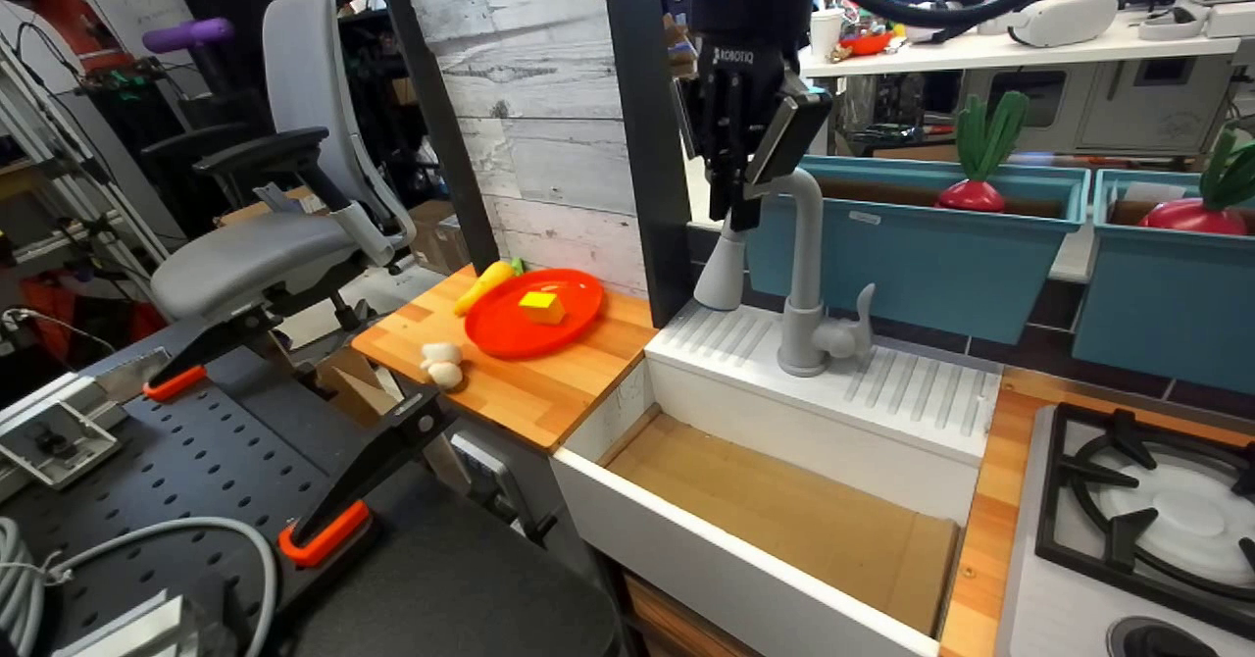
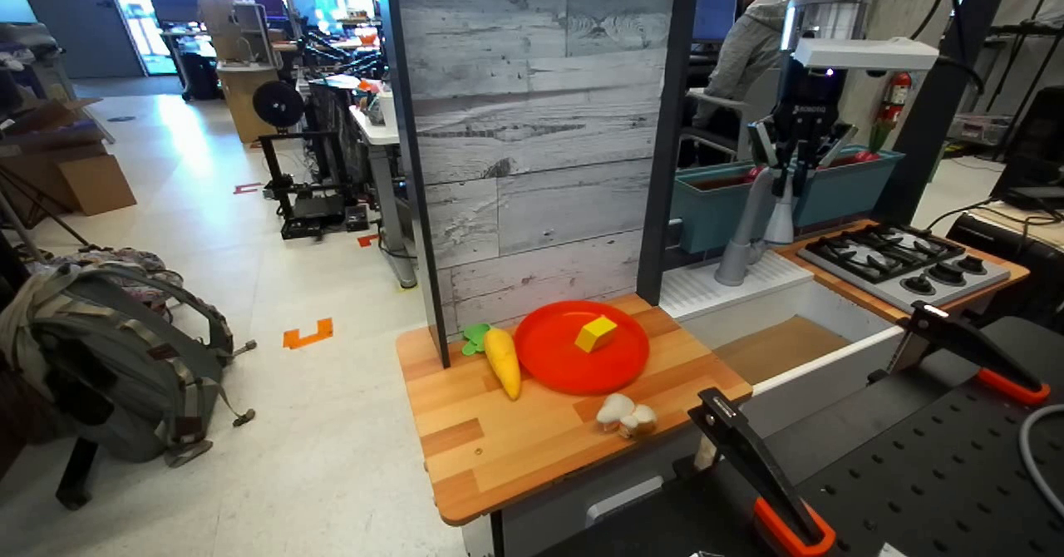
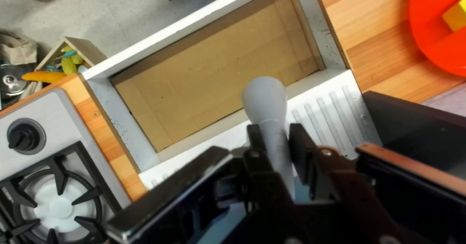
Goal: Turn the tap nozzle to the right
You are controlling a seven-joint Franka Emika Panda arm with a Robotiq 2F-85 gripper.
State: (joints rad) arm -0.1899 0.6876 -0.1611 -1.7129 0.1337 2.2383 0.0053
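Note:
The tap nozzle is a matte grey arched spout. In an exterior view its flared head hangs to the left of the stem, above the ribbed drainboard. It also shows in an exterior view, with the head to the right of the stem. In the wrist view its flared head points up the picture, near the sink's back edge. My gripper comes from above. In the wrist view my fingers are drawn close on both sides of the spout, just behind the head. The fingers hide part of the arch.
The short lever handle stands beside the spout base. Teal planters stand close behind. A black post rises beside the white sink. A red plate with a yellow block and a stove flank the sink.

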